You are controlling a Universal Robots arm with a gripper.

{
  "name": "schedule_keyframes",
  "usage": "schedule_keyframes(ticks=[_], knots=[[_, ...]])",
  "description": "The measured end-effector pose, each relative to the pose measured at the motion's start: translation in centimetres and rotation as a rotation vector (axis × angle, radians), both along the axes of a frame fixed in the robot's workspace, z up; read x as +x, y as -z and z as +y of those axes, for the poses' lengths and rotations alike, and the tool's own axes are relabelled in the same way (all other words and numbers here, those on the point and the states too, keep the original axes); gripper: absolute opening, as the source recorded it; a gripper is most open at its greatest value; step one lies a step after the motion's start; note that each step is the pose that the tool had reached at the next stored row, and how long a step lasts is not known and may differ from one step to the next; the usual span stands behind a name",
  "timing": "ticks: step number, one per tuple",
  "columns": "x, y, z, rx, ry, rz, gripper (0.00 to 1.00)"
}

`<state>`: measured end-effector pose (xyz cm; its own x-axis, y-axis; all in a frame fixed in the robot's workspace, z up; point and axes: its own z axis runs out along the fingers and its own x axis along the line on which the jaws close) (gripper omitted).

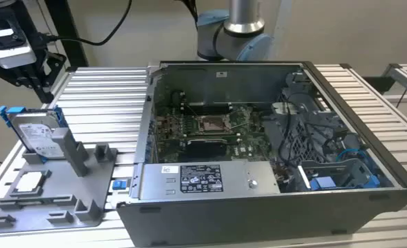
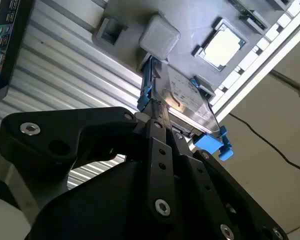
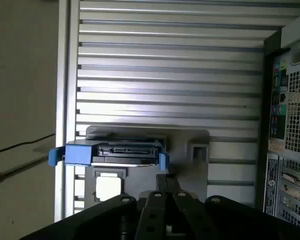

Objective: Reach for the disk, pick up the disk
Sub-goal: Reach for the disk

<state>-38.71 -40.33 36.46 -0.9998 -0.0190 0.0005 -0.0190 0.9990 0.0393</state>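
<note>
Above the grey fixture (image 1: 60, 213) at the exterior view's left, the gripper (image 3: 167, 179) hangs clenched and empty, pointing down, apart from the disk (image 1: 38, 133) standing upright in its slot.

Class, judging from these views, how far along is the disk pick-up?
Done: nothing complete; the disk stands upright in the grey fixture, unheld. In hand: the reach, with the gripper, jaws shut, pointed at the disk's blue-bracketed edge in both wrist views. Left: the grasp and lift.
</note>
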Motion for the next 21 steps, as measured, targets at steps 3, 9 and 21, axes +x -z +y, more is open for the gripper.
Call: schedule_keyframes(ticks=[3, 9, 21], knots=[[0.0, 0.00, 0.00, 0.0001, 0.000, 0.0000, 0.00], [0.0, 0.00, 0.00, 0.0003, 0.000, 0.0000, 0.00], [-3.3, 0.12, 1.06, 0.0004, 0.000, 0.0000, 0.00]])
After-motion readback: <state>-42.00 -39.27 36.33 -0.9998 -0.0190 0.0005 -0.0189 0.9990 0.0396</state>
